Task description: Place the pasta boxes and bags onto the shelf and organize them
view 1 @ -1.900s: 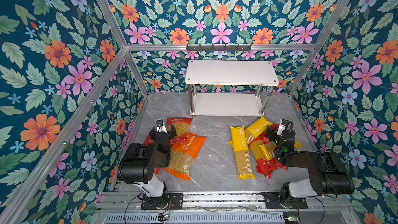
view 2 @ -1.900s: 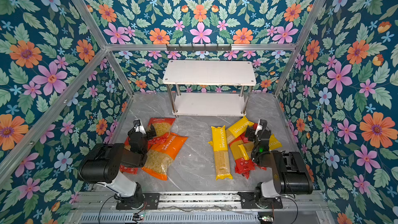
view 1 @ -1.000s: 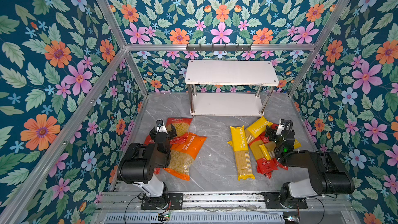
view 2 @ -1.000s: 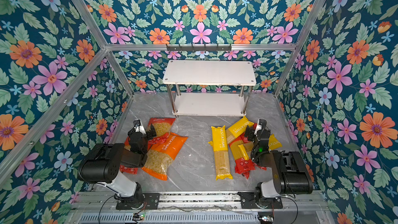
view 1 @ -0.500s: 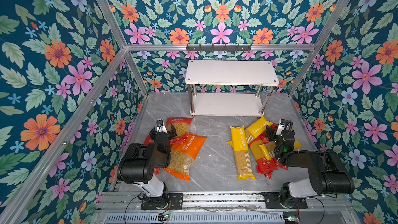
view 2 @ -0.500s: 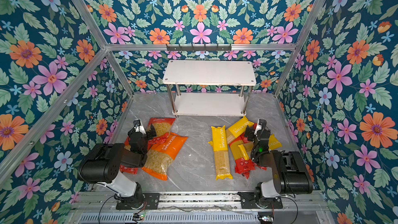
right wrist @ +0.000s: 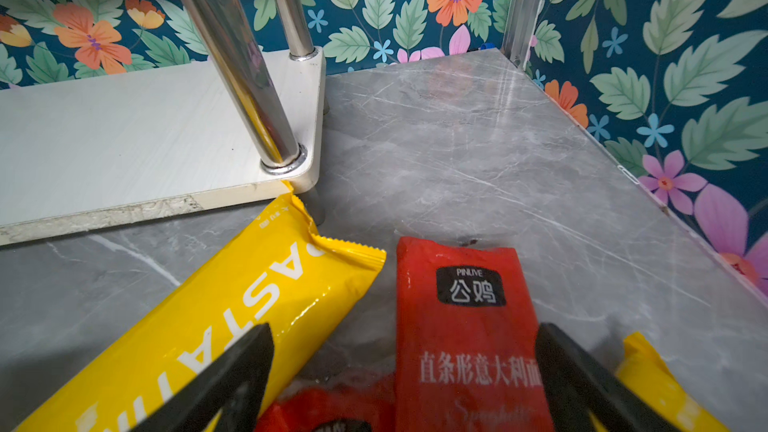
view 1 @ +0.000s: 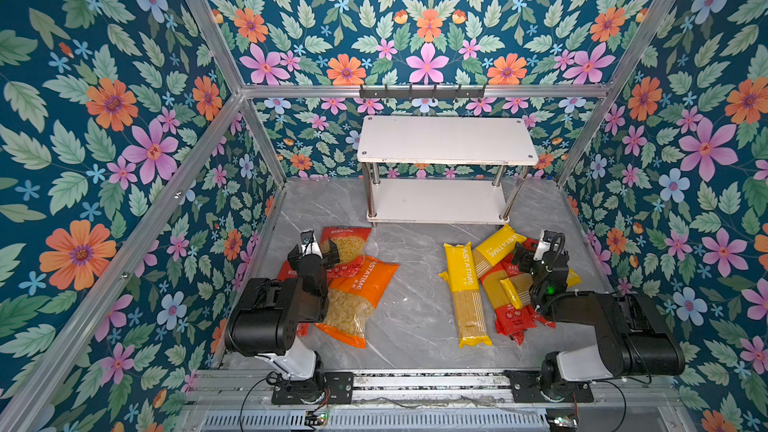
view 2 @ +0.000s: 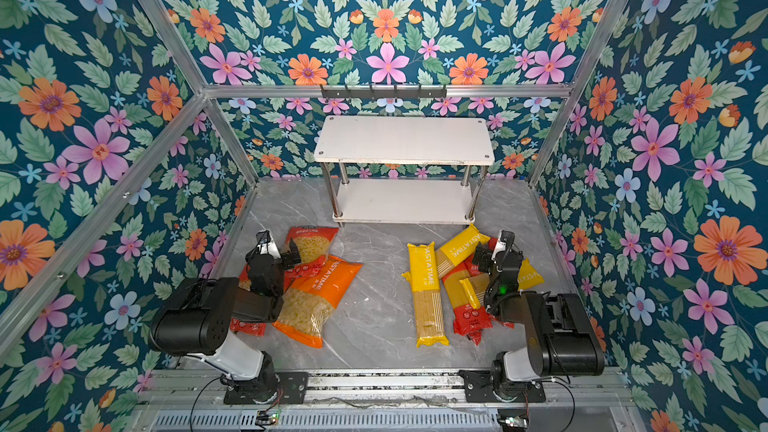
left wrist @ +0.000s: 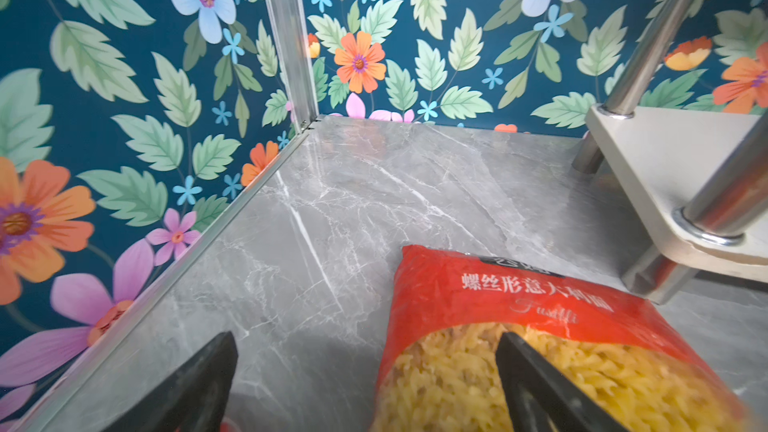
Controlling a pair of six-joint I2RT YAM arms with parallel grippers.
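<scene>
1. The shelf (view 1: 444, 139) is standing at the back of the table (view 1: 415, 317), and every pack is lying on the table in front of it.
2. The left hand (view 1: 313, 251) is hanging wide open with nothing in it, over the near part of a red bag (view 1: 347, 243). In the left wrist view one finger is showing over the bag's clear window and the other over bare table. I cannot tell whether it is touching the bag.
3. An orange bag (view 1: 361, 288) is lying against the red bag's near end. A second red bag (view 2: 247, 326) is peeking out from under the left arm (view 1: 266, 317).
4. The right hand (view 1: 540, 261) is spread wide too, gripping nothing and straddling a red pack (right wrist: 465, 326).
5. A yellow pack (view 1: 465, 284) is lying lengthwise at the left of that pile. A slanted yellow pack (view 1: 496, 245) is pointing its far corner at the shelf's front right leg. More red packs (view 1: 509, 305) are lying between them, partly under the right arm (view 1: 615, 326).
</scene>
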